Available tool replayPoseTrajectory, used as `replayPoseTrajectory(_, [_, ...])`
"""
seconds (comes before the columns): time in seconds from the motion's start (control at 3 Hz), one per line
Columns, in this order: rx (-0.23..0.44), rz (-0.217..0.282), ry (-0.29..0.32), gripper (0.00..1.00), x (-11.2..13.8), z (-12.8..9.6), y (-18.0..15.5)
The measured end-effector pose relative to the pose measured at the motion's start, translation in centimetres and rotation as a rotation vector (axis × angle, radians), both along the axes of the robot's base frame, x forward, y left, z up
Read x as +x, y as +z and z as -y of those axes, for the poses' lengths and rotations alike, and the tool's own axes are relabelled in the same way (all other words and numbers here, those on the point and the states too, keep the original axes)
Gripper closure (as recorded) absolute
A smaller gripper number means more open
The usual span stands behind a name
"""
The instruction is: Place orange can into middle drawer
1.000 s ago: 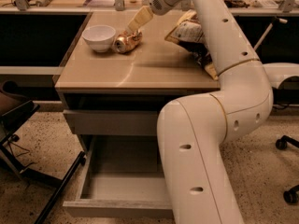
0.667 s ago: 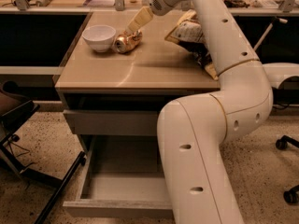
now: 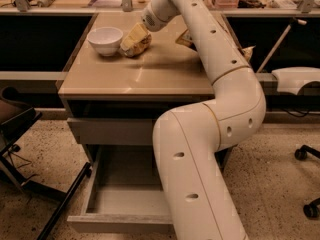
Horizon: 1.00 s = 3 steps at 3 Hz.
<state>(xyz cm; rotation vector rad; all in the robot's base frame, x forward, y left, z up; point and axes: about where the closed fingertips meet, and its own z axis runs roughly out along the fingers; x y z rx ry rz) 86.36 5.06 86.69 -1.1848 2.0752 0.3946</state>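
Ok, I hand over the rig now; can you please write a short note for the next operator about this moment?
Gripper: down at the orange can, grasp not confirmed.
Orange can: on the table top, right beside the white bowl.
Middle drawer: pulled open, low under the table top.
Done: drawer open, gripper brought to the can.
Left: secure the can, lift it, carry it down into the drawer, release.

Yellowish gripper (image 3: 134,39) low over the far side of the table (image 3: 140,79); behind it, arm (image 3: 235,99) of thick glossy cream-white tubes, bulbous elbows, small dark round holes, thin joint seams.
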Motion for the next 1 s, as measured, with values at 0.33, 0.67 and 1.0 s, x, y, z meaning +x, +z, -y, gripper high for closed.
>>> replayPoseTrajectory(0.33, [0.001,-0.001,0.000,0.00,0.0,-0.1,-0.1])
replayPoseTrajectory(0.67, [0.057,-0.060,-0.019,0.00,1.0,-1.3,-4.0])
replayPoseTrajectory(1.0, [0.057,-0.061,-0.019,0.00,1.0,-1.3,-4.0])
